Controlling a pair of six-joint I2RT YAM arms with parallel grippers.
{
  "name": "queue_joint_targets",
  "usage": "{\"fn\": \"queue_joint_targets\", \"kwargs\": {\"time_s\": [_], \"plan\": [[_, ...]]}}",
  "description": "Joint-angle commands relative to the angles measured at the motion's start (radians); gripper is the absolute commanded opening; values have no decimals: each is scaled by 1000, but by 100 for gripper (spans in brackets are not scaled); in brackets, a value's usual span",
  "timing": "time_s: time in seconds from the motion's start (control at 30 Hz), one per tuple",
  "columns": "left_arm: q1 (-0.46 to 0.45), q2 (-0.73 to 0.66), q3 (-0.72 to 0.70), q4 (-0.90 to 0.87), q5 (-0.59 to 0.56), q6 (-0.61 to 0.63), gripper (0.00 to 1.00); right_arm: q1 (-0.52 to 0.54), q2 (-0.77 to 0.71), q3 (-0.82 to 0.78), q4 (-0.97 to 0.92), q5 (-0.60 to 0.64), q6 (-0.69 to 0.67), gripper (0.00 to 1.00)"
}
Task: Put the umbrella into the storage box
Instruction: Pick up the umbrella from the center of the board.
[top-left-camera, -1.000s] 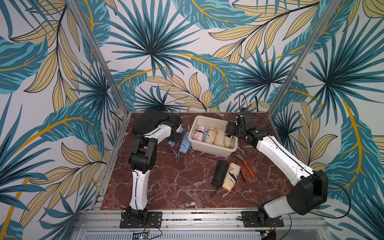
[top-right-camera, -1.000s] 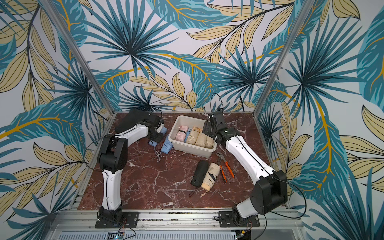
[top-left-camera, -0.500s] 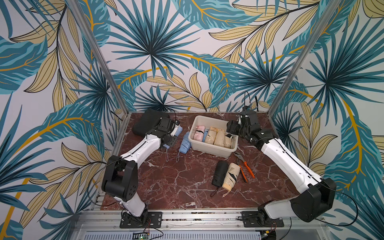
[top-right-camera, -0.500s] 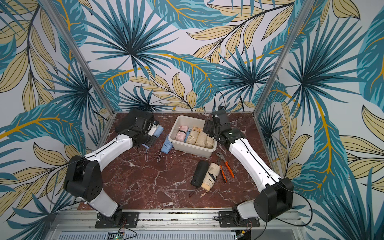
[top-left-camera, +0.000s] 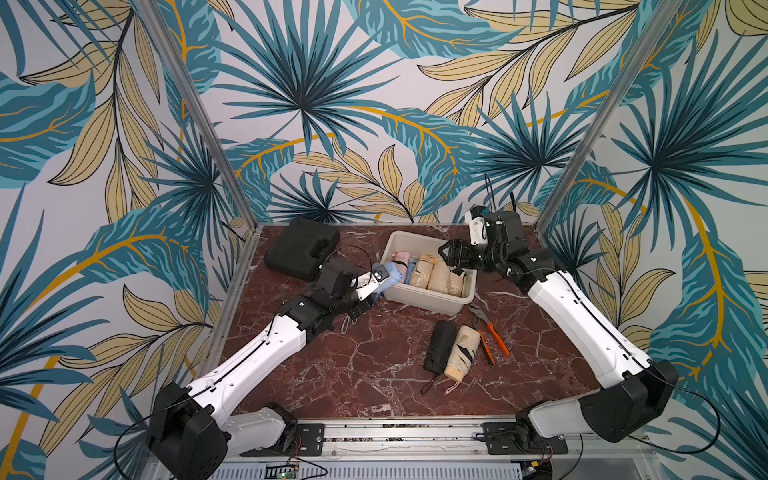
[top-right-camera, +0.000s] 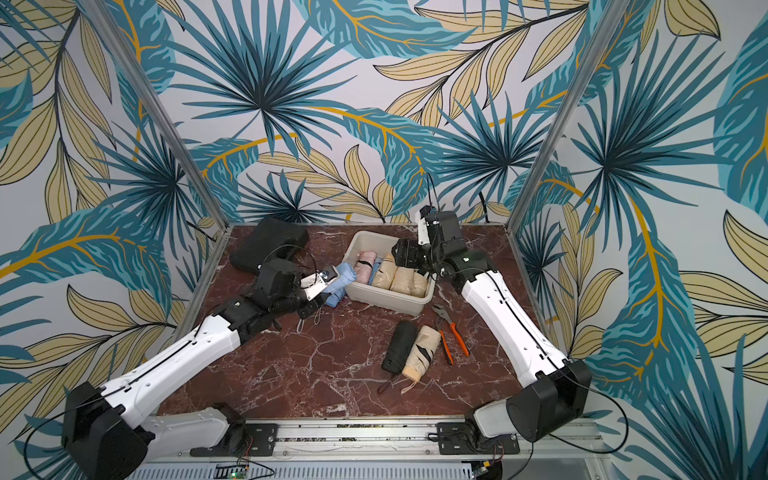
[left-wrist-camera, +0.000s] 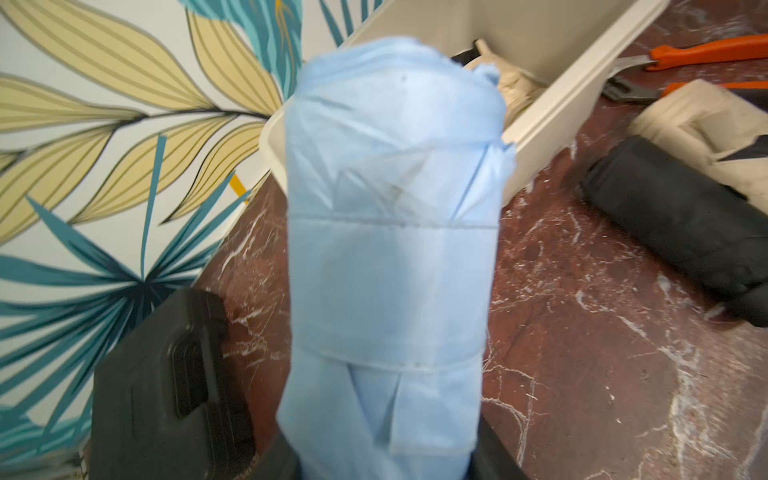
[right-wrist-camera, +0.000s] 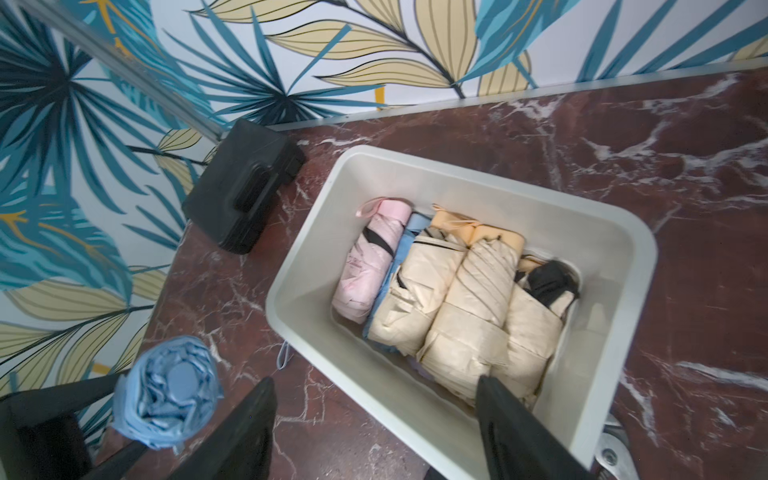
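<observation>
1. Two top views agree: the left claw (top-left-camera: 372, 291) is clenched on the blue umbrella (top-left-camera: 388, 275). It is lifted clear of the tabletop (top-left-camera: 353, 374), just outside the box (top-left-camera: 428, 301) at the end nearer the left arm. The umbrella's tip overlaps that rim. The right claw (top-left-camera: 444, 253) hangs over the box's opposite end, spread wide, holding nothing.
2. Left wrist: the umbrella's (left-wrist-camera: 390, 249) long axis runs straight out from the claw toward the box (left-wrist-camera: 561, 104) ahead.
3. Right wrist: seen end-on, the umbrella (right-wrist-camera: 170, 386) sits beside the box's (right-wrist-camera: 299, 257) short wall. Bare floor shows next to the pink umbrella (right-wrist-camera: 370, 262), likely the landing spot.
</observation>
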Motion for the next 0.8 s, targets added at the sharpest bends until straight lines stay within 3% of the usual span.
{"fn": "queue_joint_targets", "kwargs": {"time_s": [0.0, 0.17, 0.37, 0.77], "plan": [[-68, -43, 0, 97, -7, 135, 46, 2, 43, 57, -142, -164, -56, 78], [-172, -42, 4, 97, -76, 302, 47, 27, 101, 131, -295, -295, -133, 78], [-227, -31, 1, 154, -124, 427, 48, 80, 112, 112, -373, -448, -211, 81], [-272, -24, 18, 205, -147, 546, 49, 217, 115, 70, -460, -413, -352, 81]]}}
